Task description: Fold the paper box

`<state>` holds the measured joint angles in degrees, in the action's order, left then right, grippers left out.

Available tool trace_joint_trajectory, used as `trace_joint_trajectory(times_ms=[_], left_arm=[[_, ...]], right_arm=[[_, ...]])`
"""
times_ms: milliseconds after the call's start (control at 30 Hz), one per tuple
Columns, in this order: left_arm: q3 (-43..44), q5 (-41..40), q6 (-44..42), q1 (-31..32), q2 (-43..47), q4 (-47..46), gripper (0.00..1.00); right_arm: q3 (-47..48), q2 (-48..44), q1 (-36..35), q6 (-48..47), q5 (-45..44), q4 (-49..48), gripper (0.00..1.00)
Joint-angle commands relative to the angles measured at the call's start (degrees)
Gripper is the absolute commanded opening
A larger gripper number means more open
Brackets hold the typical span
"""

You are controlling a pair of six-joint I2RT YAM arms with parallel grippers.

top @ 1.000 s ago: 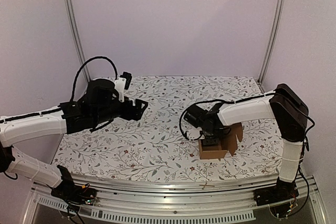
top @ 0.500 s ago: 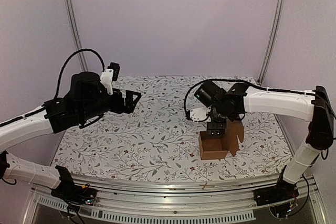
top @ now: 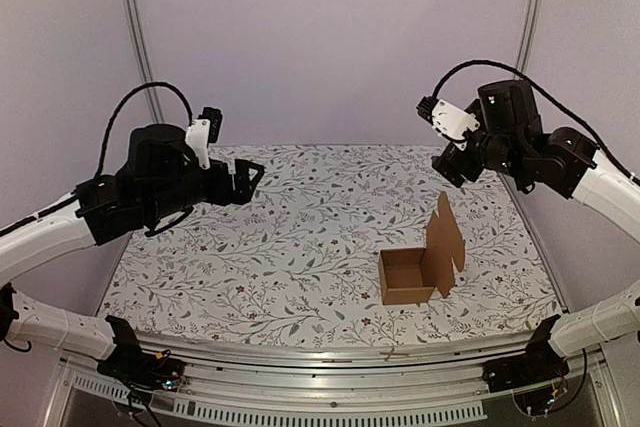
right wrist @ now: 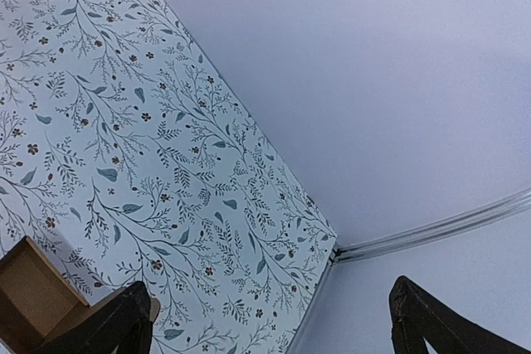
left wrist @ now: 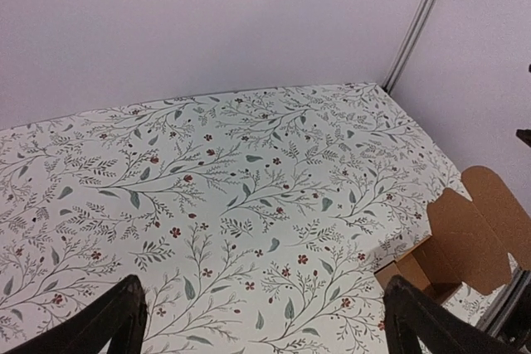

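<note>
Fingers of the left gripper stand wide apart on nothing, as do those of the right gripper; both hang high above the floral-patterned tablecloth. The small brown cardboard box sits open at the near right, its rounded lid flap upright on its right side. Nothing braces the light carton, so a one-sided push on the lid would likely slide or tip it, or crumple the flap off its crease.

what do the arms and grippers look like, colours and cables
The left arm and right arm have white link shells with bulky black joints. Each wrist carries a white camera mount and a looping black cable. The left gripper and right gripper are black with tapered fingers.
</note>
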<state>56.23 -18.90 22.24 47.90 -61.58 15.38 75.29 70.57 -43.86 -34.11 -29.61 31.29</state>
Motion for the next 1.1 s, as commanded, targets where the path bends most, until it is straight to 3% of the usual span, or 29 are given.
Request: trace_joint_trajectory(times_ms=[0,133,267,500,567,667,767,867,933,1000,1067], left_arm=[[1.92,1.88,0.06,0.0,-2.4,-0.26,0.99],[3.77,2.21,-1.64,0.17,-5.12,-0.49,0.99],[3.88,2.19,-2.69,0.22,-7.03,-3.12,0.99],[6.5,2.64,-3.82,1.03,-12.21,-3.45,0.99],[6.09,0.12,-5.5,1.85,-12.79,-4.35,0.99],[5.28,-9.95,-8.52,3.19,-12.98,-3.87,0.99],[4.92,-21.2,-3.18,2.9,-14.39,0.74,0.99],[5.13,-18.34,-3.01,2.2,-16.82,5.15,0.99],[4.56,-17.29,-1.6,2.32,-18.01,5.29,0.99],[3.34,-15.82,-0.22,2.29,-18.48,4.67,0.99],[1.49,-13.9,0.58,2.29,-18.06,2.87,0.99]], right_arm=[[0.32,-4.28,5.34,7.48,11.67,5.88,0.99],[-1.23,-7.29,7.93,8.39,14.23,6.31,0.99],[-0.23,-9.39,10.45,15.16,17.16,7.54,0.99],[-3.46,-9.57,10.57,12.87,15.64,8.33,0.99],[-3.82,-9.68,11.15,12.72,15.67,8.66,0.99],[-4.25,-11.57,14.07,13.8,18.4,8.87,0.99],[-3.21,-12.72,14.74,14.08,10.89,11.12,0.99],[-3.7,-10.65,14.87,12.95,-0.7,11.05,0.99],[-3.78,-8.84,14.85,13.14,-3.55,11.96,0.99],[-4.71,-8.73,14.96,14.52,1.94,13.81,0.99],[-4.97,-10.3,14.94,15.31,16.89,18.27,0.98]])
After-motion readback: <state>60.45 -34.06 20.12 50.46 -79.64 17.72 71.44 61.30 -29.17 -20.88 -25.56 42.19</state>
